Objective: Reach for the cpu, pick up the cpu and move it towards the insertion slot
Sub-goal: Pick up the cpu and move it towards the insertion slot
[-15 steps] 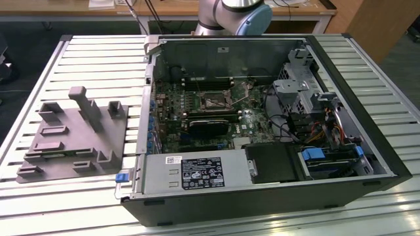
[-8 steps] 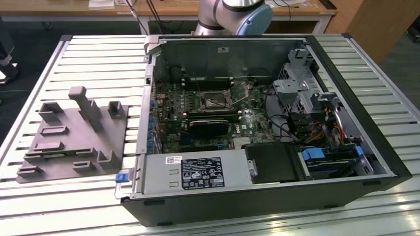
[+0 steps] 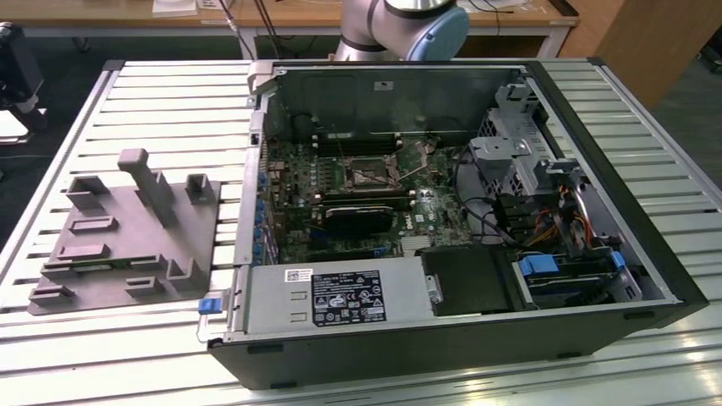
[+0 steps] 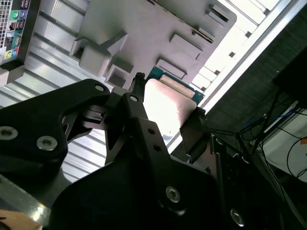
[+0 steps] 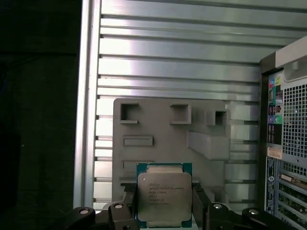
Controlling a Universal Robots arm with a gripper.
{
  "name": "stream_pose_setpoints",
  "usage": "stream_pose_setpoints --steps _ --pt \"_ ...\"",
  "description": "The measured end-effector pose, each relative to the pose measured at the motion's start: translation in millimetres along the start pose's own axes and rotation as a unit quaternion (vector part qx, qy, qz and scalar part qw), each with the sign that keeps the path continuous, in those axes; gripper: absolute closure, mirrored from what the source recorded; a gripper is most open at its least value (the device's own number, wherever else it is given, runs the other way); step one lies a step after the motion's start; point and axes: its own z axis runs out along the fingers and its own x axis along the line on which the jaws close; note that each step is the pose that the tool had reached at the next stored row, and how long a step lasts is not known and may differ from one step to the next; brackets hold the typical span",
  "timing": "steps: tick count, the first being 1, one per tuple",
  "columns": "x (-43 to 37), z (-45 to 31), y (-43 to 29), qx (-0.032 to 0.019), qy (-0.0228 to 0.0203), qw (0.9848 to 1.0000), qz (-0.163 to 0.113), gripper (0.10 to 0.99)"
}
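The cpu [image 5: 164,199], a flat square chip with a silvery-beige top and a green rim, sits between the two black fingers [image 5: 125,205] of my gripper [image 5: 164,208], which is shut on it. In the second wrist view the cpu [image 4: 169,103] shows pale and glaring, with my gripper [image 4: 165,117] clamped on its sides. It hangs above the grey moulded tray [image 5: 163,129] and apart from it. In the exterior view the insertion slot [image 3: 367,174], a dark square socket in a thin silver bracket, lies on the motherboard inside the open computer case [image 3: 665,279].
The grey tray [image 3: 124,245] lies on the slatted metal table [image 3: 169,110] at the exterior view's left of the case. The arm's base [image 3: 407,25] stands behind the case. The case's rear panel [image 5: 288,143] is next to the tray. Cables and drive cages [image 3: 542,194] crowd the case's right side.
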Motion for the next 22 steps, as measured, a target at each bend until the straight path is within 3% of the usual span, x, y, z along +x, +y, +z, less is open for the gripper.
stream_pose_setpoints --steps 22 --pt "-51.3 2.8 -0.9 0.0 0.0 1.0 0.0 0.541"
